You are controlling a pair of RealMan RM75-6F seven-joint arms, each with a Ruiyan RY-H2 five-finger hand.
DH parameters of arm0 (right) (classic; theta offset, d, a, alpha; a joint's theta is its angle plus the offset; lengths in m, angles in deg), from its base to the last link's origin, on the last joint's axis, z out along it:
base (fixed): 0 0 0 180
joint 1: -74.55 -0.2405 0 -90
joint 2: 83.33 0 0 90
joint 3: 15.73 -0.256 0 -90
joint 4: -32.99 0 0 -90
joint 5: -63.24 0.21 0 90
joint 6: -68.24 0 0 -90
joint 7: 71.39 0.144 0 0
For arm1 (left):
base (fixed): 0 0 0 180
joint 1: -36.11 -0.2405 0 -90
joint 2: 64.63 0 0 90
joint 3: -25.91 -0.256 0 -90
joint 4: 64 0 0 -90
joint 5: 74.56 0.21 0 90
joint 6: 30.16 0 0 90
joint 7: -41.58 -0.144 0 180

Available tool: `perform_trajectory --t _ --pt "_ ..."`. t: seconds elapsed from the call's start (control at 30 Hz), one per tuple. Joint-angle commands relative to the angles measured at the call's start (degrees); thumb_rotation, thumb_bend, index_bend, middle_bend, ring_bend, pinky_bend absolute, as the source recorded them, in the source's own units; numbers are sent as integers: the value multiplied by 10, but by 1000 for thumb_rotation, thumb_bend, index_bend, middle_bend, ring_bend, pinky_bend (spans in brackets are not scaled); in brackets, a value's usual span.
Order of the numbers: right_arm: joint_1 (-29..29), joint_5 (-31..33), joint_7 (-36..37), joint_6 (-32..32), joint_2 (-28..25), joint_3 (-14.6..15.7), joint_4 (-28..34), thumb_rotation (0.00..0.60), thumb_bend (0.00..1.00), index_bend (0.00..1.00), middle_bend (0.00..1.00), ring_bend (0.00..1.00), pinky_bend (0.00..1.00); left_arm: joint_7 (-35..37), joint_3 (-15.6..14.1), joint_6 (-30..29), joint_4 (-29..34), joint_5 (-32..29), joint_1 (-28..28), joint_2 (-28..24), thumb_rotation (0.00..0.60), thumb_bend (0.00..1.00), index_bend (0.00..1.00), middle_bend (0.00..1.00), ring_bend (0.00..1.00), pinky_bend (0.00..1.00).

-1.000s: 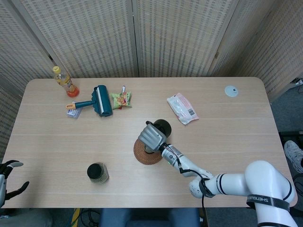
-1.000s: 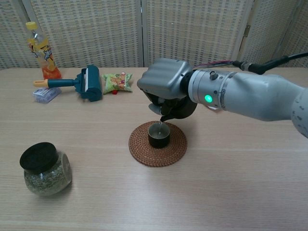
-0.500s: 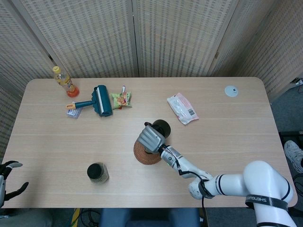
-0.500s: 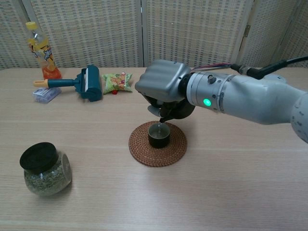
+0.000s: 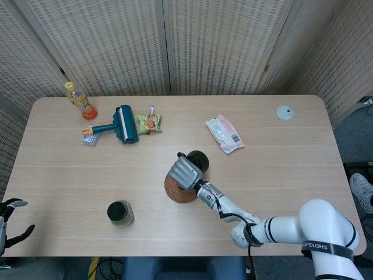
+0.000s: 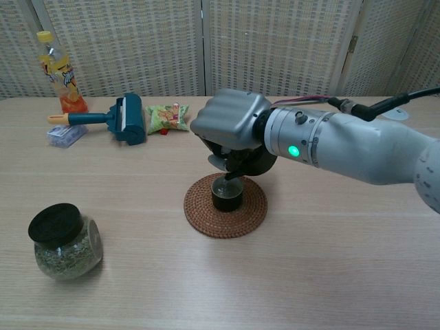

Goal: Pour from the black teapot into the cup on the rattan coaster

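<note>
Pouring is seen at the middle of the wooden table. One black teapot is held by the right hand, whose fingers are closed around it from above; the pot is tilted, with its spout down over the one dark cup. This cup stands upright at the centre of the one round rattan coaster. In the head view the right hand covers part of the coaster, and the teapot shows just behind it.

The left hand is seen only at the lower left edge of the head view, off the table, with its fingers spread and nothing in them.

Other things are counted as follows: one glass jar with black lid near the front left, one orange drink bottle, one teal lint roller, one small green snack bag, one small flat pack under the roller handle, one white-and-pink packet and one small white disc.

Compared with half a second ago, the right hand is shifted slightly to the left and lower, and the spout is brought closer to the cup rim. The other things are not moved.
</note>
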State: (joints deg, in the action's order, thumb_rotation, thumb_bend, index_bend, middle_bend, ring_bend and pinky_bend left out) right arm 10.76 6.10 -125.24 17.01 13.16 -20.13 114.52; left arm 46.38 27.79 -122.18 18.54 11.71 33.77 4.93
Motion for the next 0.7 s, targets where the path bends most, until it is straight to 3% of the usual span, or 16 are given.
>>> perform_trajectory --t 0.03,0.33,0.7 --pt "5 4 12 -4 -1 -5 5 479 533 972 880 768 363 -1 0 -1 2 1 0 -1 600 182 339 294 300 200" --pt "19 16 48 -8 -14 -17 23 480 528 972 879 768 363 -10 0 2 9 5 3 -3 600 183 338 294 300 199" --pt "57 59 157 -5 -66 -49 89 481 515 953 856 757 363 -19 0 7 17 10 10 -6 600 183 338 294 300 199"
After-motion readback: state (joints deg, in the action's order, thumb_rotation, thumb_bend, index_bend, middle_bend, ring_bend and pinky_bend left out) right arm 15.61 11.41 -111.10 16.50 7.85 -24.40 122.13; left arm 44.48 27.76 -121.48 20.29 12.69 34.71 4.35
